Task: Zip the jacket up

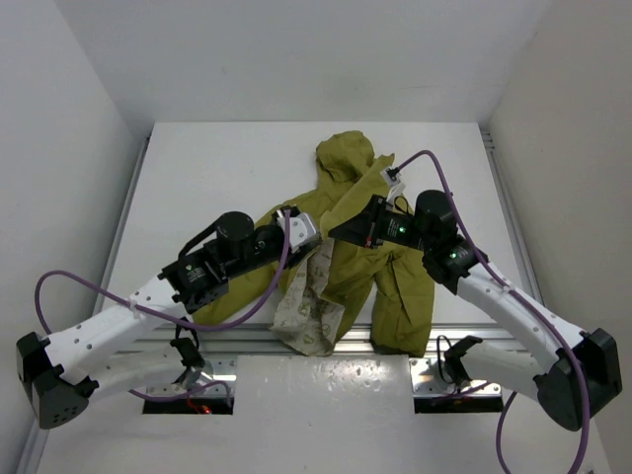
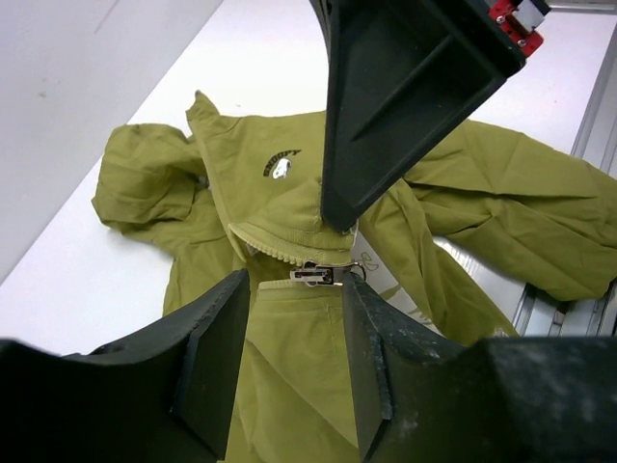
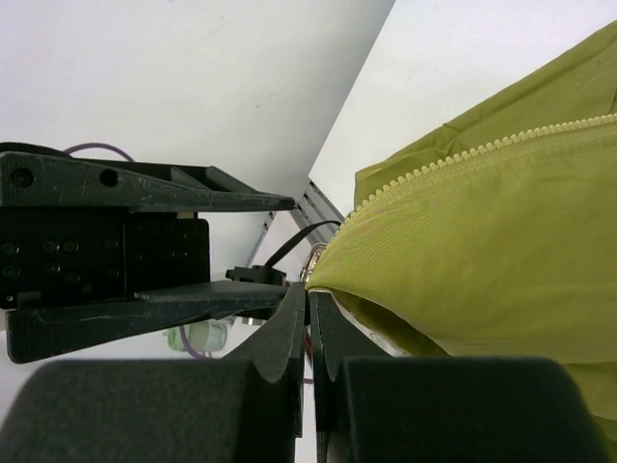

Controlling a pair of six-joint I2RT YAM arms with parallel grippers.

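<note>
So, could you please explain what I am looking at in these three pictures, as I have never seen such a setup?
These are two robot arms bolted to a white table. The top picture looks down from above, with the left arm on the left and the right arm on the right. The other two come from small cameras on the wrists, so each shows its own black fingers up close. An olive-green hooded jacket lies on the table, partly open, its cream lining showing. The right gripper is pinched shut on the jacket's edge beside the zipper teeth. The left gripper is open, poised by the metal zipper slider, gripping nothing.
</note>
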